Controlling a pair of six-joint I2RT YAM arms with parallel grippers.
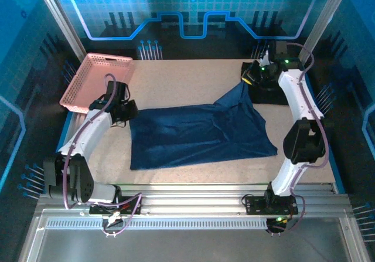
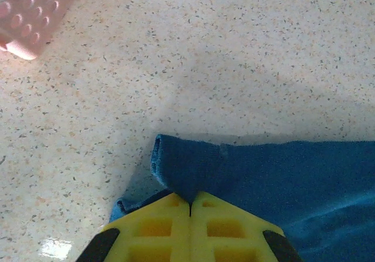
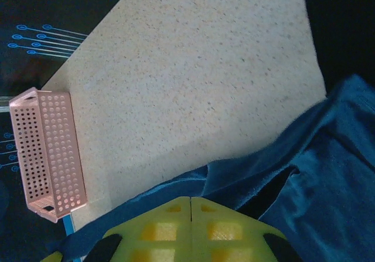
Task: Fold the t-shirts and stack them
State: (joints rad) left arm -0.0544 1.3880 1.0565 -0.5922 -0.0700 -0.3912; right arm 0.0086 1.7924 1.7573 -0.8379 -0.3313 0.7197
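Navy t-shirt (image 1: 199, 134) lies spread and wrinkled across the middle of the table (image 1: 176, 74). Left gripper (image 2: 190, 202) is at its 9 o'clock edge, fingers pressed together on a rolled hem. Right gripper (image 3: 191, 202) is at 2 o'clock, fingers clamped on a corner drawn into a peak. Pink basket (image 1: 94, 80) sits at 10 o'clock.

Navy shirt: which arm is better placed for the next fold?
Probably right: the right gripper pinches the navy shirt at its raised far corner; the left gripper holds the opposite edge low.
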